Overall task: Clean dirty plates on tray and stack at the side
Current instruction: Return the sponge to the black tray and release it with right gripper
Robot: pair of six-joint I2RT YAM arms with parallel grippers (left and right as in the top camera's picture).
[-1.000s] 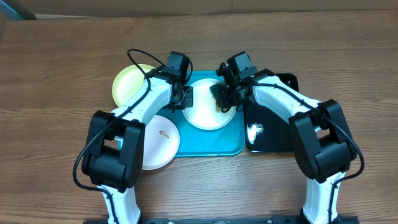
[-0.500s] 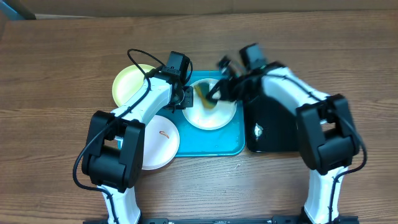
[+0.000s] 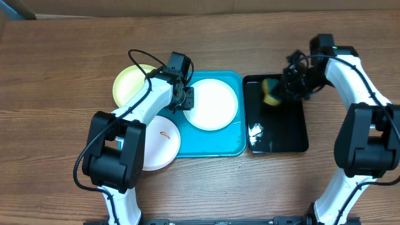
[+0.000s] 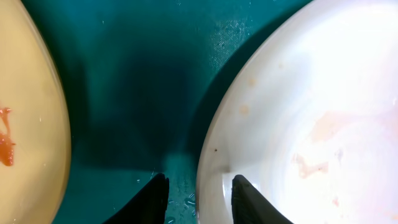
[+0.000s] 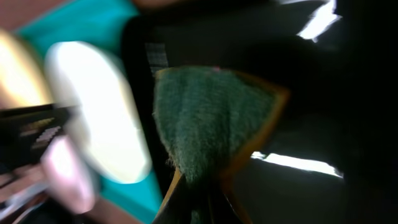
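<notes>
this reads as a robotics lab bench: a left arm (image 3: pixel 112 153) and right arm (image 3: pixel 367 145), white and black with loose cabling, stand at the lower edge of a wood-grain tabletop (image 3: pixel 56 69). plates (image 3: pixel 212 103), a turquoise tray (image 3: pixel 212 142) and a black tray (image 3: pixel 281 134) are laid out mid-frame.

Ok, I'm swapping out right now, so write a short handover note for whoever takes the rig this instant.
Left tool: open, fingers astride the rim of the white plate on the turquoise tray.
Right tool: shut on the sponge, above the black tray.
Done: that plate looks wiped, though faint marks remain.
Left: the yellow-green plate and the second white plate, on the turquoise tray, each show an orange smear. Nothing is stacked.
</notes>
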